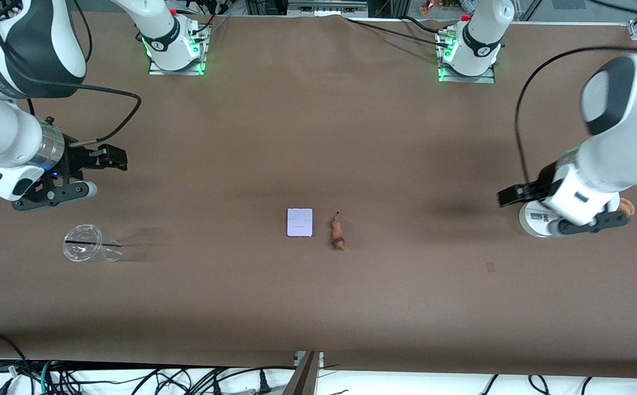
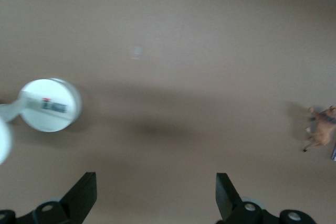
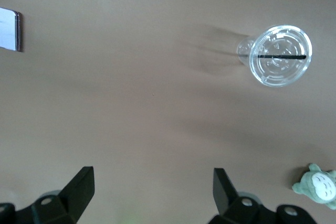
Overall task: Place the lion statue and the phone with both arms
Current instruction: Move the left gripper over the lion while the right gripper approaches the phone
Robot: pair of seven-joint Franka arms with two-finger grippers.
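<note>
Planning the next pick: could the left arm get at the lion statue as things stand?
Probably yes. The left gripper hangs open over bare table near the white stand, and nothing lies between it and the lion statue. Only the phone sits beside it, apart.

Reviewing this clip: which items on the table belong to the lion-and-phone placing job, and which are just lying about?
Job items:
- small orange-brown lion statue, mid-table
- flat pale lavender phone, beside it toward the right arm's end
- open left gripper and open right gripper, both empty

Lying about:
- clear plastic cup with lid
- white round stand
- green-grey plush toy
</note>
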